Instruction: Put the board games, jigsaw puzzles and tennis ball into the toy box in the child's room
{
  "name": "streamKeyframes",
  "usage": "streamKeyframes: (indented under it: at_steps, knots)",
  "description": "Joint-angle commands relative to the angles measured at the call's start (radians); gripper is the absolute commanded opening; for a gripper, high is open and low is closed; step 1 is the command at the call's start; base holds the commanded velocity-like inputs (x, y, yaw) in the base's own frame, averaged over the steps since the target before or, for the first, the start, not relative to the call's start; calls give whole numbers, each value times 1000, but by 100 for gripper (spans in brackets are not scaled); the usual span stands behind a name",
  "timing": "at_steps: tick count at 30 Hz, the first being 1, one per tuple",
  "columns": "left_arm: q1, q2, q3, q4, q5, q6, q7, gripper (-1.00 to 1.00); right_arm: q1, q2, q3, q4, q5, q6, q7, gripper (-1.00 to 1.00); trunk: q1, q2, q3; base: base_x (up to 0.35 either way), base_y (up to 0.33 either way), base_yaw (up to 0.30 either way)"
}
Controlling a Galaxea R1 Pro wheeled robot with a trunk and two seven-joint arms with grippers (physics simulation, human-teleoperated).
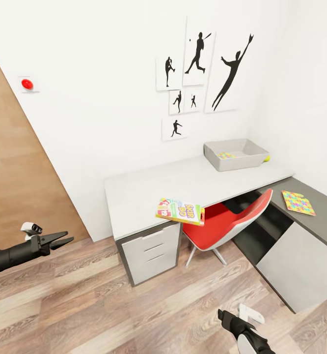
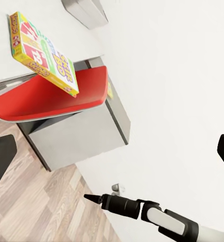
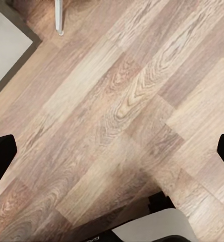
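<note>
The light-grey toy box (image 1: 251, 164) stands at the back of the table (image 1: 144, 189), with a multicoloured jigsaw puzzle (image 1: 226, 155) lying inside it. The tennis ball (image 1: 266, 159) rests on the table beside the box's right end. A yellow, green and red board game (image 1: 179, 210) (image 2: 41, 53) overhangs the table's front edge above the red chair. Another jigsaw puzzle (image 1: 298, 202) lies on the dark-grey section. My left gripper (image 1: 68, 238) (image 2: 112, 156) hangs open and empty over the floor, far left of the table. My right gripper (image 1: 225, 315) (image 3: 112, 151) is open above bare floor. The bed is out of view.
A red-and-white swivel chair (image 1: 232, 221) (image 2: 51, 96) is tucked under the table by the white drawers (image 1: 151, 250). A white cabinet door (image 1: 291, 265) closes the lower section. A brown door (image 1: 16, 172) stands at the left. Wood-plank floor (image 3: 122, 101) lies between me and the table.
</note>
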Motion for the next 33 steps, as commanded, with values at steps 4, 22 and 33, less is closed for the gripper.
streamKeyframes:
  at_steps: [4, 22, 33]
  knots:
    - [-1, 0, 0, 3, 1, 11, -3, 100, -1, -8, 4, -17, -10, 13, -8, 100, 1, -2, -2, 0, 0, 0]
    - [-1, -51, 7, 49, 10, 21, 131, 100, -2, -60, -458, -404, -64, 729, 24, 100, 1, -2, -2, 0, 0, 0]
    - [-1, -63, 7, 49, 10, 21, 134, 100, -1, -57, -453, -492, -59, 800, 40, 100, 1, -2, -1, 0, 0, 0]
